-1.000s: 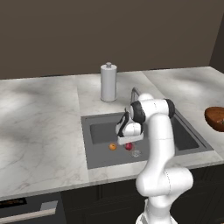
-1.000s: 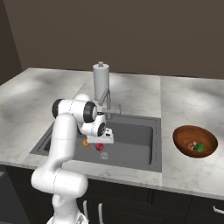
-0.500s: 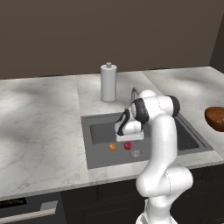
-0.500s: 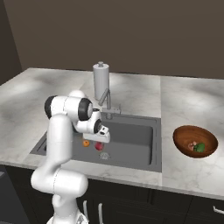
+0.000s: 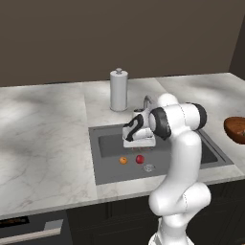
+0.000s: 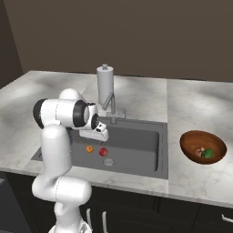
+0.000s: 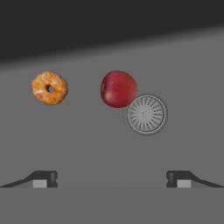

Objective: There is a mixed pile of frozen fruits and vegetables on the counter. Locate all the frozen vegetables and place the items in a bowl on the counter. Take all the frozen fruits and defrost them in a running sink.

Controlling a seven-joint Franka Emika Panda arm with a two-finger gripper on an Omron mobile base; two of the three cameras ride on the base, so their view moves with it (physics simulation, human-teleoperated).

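The red apple [image 7: 118,89] and the orange [image 7: 49,87] lie on the floor of the dark-grey sink [image 7: 87,140], with the apple right beside the round silver drain [image 7: 146,114]. My gripper [image 7: 111,179] hangs open above them with nothing between its fingers. From the base, the apple [image 5: 139,159] and orange [image 5: 123,161] sit just below the gripper [image 5: 139,145]. The wooden bowl [image 6: 202,139] on the counter [image 6: 191,104] holds the mushroom [image 6: 199,151] and the green piece [image 6: 207,154].
The thin silver faucet [image 6: 109,101] stands at the sink's back edge, close behind my hand. A tall paper-towel cylinder [image 5: 118,90] stands on the counter behind the sink. The bowl [image 5: 235,129] sits at the far right edge of the left base view.
The open hand has lifted a little and drifted toward the sink's left side. The apple and the orange have stayed in place on the sink floor.
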